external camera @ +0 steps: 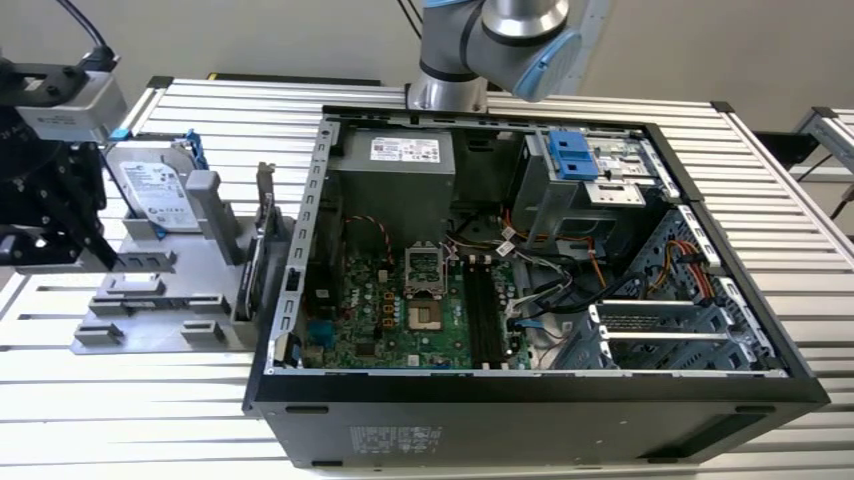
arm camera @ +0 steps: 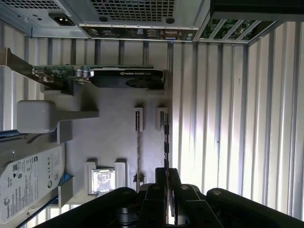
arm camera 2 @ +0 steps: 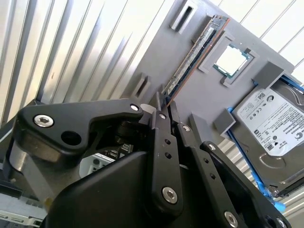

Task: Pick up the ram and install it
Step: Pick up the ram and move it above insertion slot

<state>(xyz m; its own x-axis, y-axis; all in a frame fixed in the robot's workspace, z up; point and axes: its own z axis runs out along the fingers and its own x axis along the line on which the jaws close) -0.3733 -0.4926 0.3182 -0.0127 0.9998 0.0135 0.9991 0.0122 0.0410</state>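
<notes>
Second wrist view: ram (arm camera 2: 194,56) thin, dark

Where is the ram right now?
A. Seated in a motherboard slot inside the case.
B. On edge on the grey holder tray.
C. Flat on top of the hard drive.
B: in the second wrist view the ram stands on edge on the grey holder tray, beside the processor chip, with the hand at one end of it.
</notes>
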